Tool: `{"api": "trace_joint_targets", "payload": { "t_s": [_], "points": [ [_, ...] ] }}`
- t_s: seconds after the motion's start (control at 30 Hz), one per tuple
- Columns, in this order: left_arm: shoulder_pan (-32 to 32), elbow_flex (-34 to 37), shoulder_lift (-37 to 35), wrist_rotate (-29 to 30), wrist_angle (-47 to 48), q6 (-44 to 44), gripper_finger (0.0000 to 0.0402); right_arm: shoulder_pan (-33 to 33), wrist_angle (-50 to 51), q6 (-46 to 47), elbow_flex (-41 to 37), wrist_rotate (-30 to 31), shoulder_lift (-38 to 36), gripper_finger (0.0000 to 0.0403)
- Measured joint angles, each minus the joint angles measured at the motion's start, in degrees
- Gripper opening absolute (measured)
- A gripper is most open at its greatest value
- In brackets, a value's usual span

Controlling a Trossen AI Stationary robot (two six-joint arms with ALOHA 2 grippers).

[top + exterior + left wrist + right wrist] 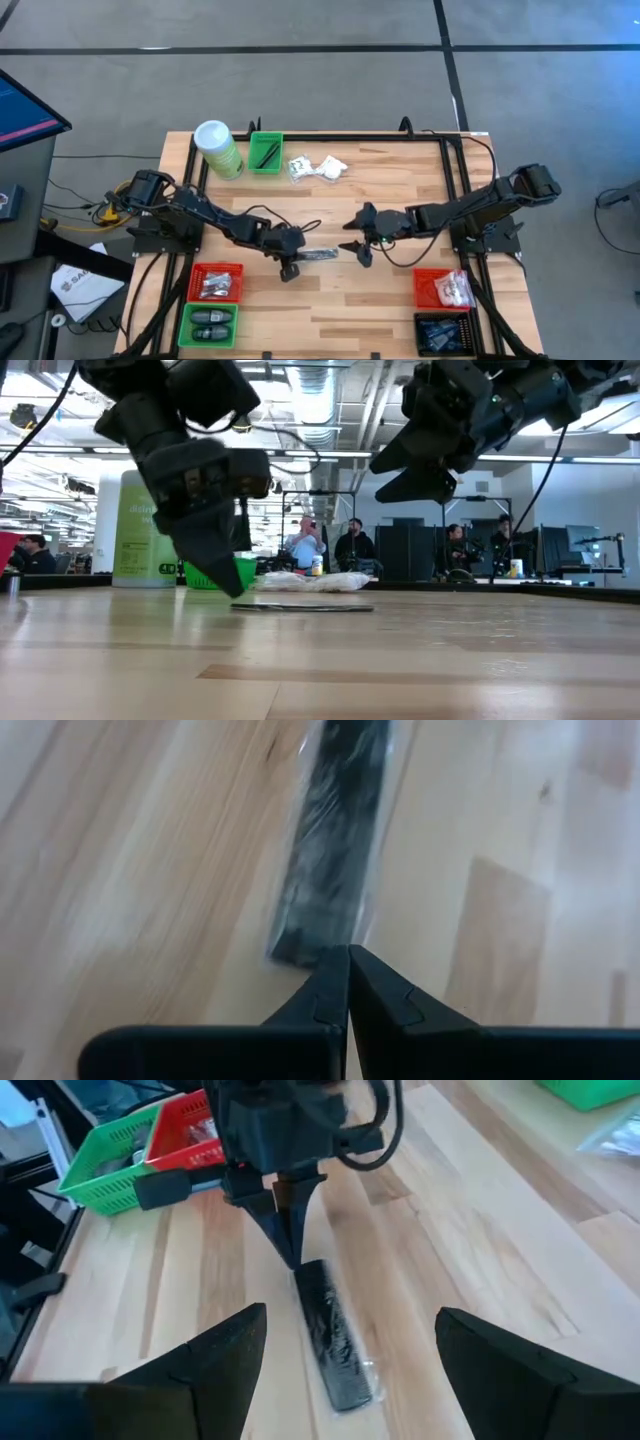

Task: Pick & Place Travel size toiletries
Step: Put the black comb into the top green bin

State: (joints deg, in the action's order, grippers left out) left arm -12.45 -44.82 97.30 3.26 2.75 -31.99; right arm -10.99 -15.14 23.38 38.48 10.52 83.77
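While the flat dark packet (pixel 319 255) lies mid-worktop (pixel 400 180), its long axis running from one arm to the other, the closed left pincer (pixel 291 268) touches its near end and the right pincer (pixel 357 248) hovers wide apart.

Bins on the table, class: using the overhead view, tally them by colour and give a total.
Green bins: 2
Red bins: 2
Black bins: 1
Total: 5
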Motion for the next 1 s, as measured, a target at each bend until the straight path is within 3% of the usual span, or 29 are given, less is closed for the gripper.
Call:
{"api": "trace_joint_targets", "payload": {
  "t_s": [0.13,0.37,0.67,1.0],
  "points": [
    [0.0,1.2,0.0,-0.2,-0.1,-0.2,0.0000,0.9,0.1,0.0,0.0,-0.3,0.0,0.0281],
    [-0.1,1.3,0.0,-0.6,-2.1,-0.4,0.0000,1.1,-1.3,2.2,0.0,-6.3,3.4,0.0281],
    [0.6,1.3,0.4,-1.4,-5.1,-0.4,0.0000,1.3,-8.1,3.9,0.1,-6.7,9.4,0.0281],
    [0.3,1.3,1.0,-1.7,-4.6,-0.4,0.0000,1.6,-7.8,3.2,4.0,-9.2,13.9,0.0281]
  ]
}}
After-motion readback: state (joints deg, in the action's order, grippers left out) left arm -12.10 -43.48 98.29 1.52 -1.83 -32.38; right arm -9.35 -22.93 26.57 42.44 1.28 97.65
